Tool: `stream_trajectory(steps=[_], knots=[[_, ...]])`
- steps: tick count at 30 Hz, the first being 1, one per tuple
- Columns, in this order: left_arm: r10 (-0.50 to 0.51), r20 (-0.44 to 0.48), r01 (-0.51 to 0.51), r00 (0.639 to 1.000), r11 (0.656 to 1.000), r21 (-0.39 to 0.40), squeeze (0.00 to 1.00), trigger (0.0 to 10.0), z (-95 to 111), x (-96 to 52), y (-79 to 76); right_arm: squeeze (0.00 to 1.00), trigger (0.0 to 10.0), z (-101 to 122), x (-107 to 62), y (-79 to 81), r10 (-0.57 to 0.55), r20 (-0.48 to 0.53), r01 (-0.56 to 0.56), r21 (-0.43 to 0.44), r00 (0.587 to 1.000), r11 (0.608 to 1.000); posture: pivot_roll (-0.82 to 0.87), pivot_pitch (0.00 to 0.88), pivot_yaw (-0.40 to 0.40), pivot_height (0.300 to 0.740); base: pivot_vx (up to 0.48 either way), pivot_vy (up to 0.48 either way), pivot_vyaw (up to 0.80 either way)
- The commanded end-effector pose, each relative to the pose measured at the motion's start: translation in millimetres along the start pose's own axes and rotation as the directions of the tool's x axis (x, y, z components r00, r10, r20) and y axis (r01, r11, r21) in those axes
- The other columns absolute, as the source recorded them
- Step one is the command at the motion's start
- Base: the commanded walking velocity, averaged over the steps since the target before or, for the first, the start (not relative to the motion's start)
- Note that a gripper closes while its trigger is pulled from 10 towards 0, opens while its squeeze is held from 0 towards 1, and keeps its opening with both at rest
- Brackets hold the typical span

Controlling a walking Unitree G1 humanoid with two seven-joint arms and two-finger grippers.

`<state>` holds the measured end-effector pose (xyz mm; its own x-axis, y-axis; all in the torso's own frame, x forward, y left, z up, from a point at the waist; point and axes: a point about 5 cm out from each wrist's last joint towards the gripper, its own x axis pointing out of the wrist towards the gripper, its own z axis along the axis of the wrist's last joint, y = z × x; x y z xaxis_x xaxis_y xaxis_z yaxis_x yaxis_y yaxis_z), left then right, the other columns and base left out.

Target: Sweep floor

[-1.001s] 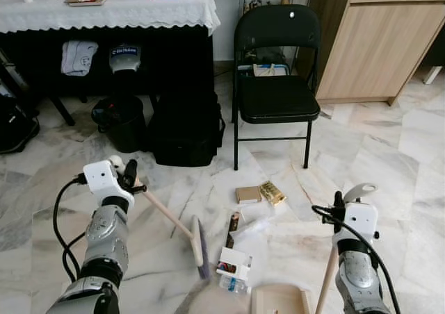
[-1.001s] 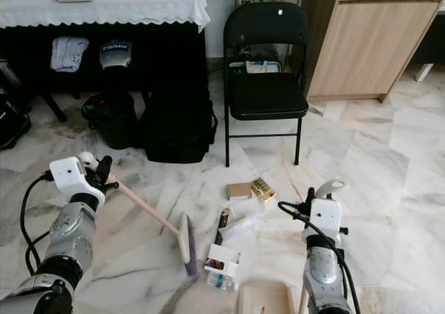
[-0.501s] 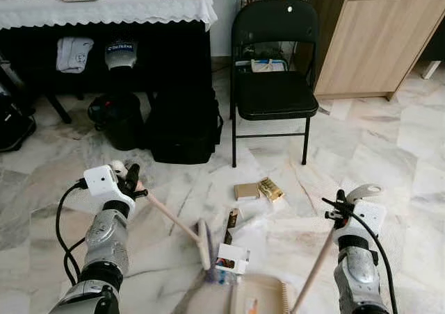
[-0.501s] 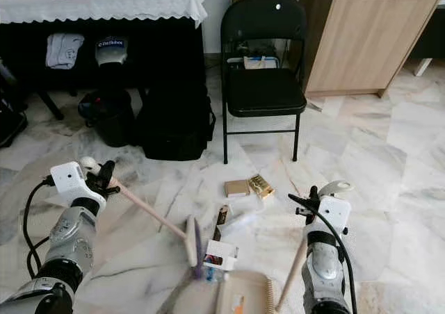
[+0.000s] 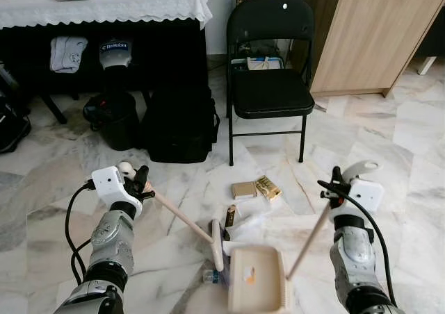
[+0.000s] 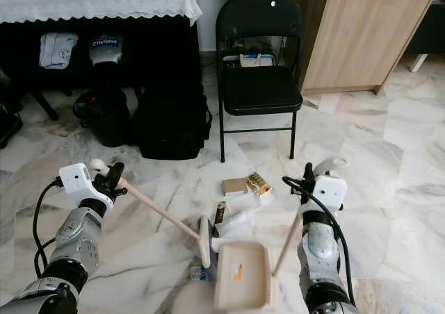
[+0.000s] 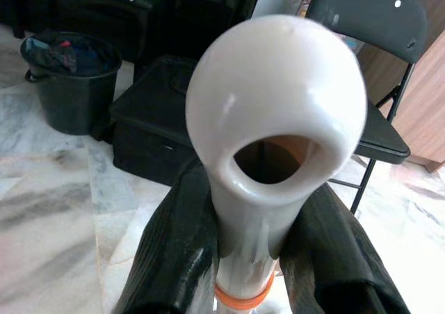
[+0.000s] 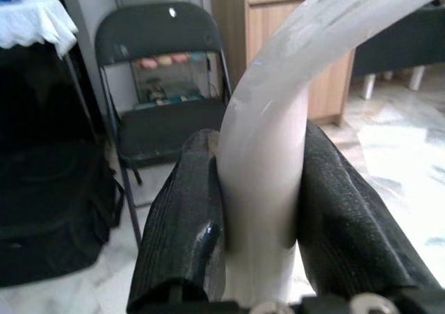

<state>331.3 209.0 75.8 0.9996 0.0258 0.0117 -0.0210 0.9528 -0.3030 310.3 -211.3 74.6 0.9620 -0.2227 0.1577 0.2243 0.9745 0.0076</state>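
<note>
Down on the white marble floor [image 5: 389,140], the left gripper [image 5: 139,184] is clamped on the pale wooden-handled broom [image 5: 182,219], its head touching the beige plastic dustpan [image 5: 256,278]. The right gripper [image 5: 335,186] grips the dustpan's long handle [image 5: 309,239] (fingers tight on the white loop end). Small litter [image 5: 256,189] lies just beyond, before a black folding chair [image 5: 271,85].
</note>
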Motion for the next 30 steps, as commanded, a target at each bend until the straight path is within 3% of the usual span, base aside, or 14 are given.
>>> stream_trajectory(steps=[1,7,16,18,30], knots=[[-0.011,-0.003,0.011,1.0,1.0,-0.015,0.0,10.0,1,1.9,-2.1,0.0,10.0,13,7.6,6.6,0.013,0.064,-0.014,0.022,0.998,1.0,0.0,0.088,0.034,0.74,0.0,0.0,0.0],[-0.012,0.001,0.012,1.0,1.0,-0.018,0.0,10.0,3,2.3,-1.4,0.0,10.0,28,15.3,3.9,-0.006,0.132,0.002,0.027,0.991,1.0,0.0,0.083,0.031,0.74,0.0,0.0,0.0],[-0.017,0.007,0.017,1.0,1.0,-0.024,0.0,10.0,3,2.1,-2.6,0.0,10.0,69,28.9,-3.0,-0.055,0.311,0.045,0.041,0.949,0.998,0.0,0.079,0.026,0.74,0.0,0.0,0.0],[-0.021,0.004,0.022,1.0,0.999,-0.027,0.0,10.0,1,1.9,-4.0,0.0,10.0,94,33.0,2.2,-0.009,0.427,0.04,-0.066,0.904,0.997,0.0,0.078,0.028,0.74,0.0,0.0,0.0],[-0.035,0.004,0.035,0.999,0.999,-0.029,0.0,10.0,1,3.4,-8.0,0.0,10.0,128,38.4,13.8,0.004,0.531,0.046,-0.082,0.848,0.996,0.0,0.064,0.025,0.74,0.0,0.0,0.0]])
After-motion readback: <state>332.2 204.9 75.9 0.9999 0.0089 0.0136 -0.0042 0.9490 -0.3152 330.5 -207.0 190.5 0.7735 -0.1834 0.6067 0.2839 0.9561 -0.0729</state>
